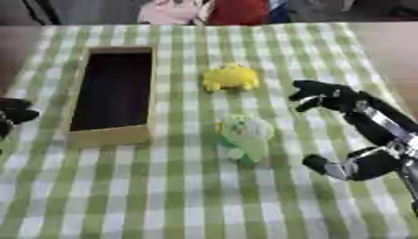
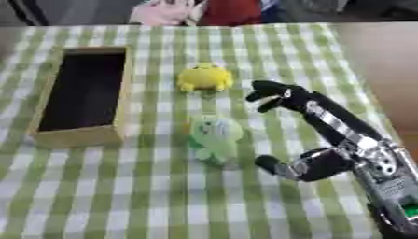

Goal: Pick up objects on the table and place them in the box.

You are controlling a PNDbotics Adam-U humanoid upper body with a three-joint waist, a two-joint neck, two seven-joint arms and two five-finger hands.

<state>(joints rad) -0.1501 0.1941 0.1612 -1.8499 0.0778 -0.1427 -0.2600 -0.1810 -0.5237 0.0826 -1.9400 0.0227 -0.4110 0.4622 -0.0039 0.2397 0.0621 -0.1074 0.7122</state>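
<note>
Right hand point(image 2: 326, 122): black with silver joints, entering from the right side, spread above the checked cloth. Fingers point(image 2: 269, 93) extend up and to the left, relaxed and a little bent at the tips; thumb point(image 2: 274, 164) juts out low and leftward. It holds nothing. The fingertips lie just right of the yellow toy, the thumb just right of the green toy; neither object is touched.

Left hand point(image 1: 12, 114): only a dark portion shows at the left edge, left of the box. Whether its fingers are open or curled cannot be told.

Green toy point(image 2: 212, 135): pale green soft figure with a lighter face, lying on the cloth near the middle, between the box and the right hand's thumb.

Yellow toy point(image 2: 204, 77): small rounded yellow soft figure, farther up the table than the green one, apart from it, level with the box's upper half.

Box point(image 1: 109, 135): long open wooden box with pale walls and a dark interior, standing on the left part of the table, long side running away from the robot. Nothing is visible inside it.

Tablecloth point(image 1: 163, 196): green and white check, covering the table surface.
</note>
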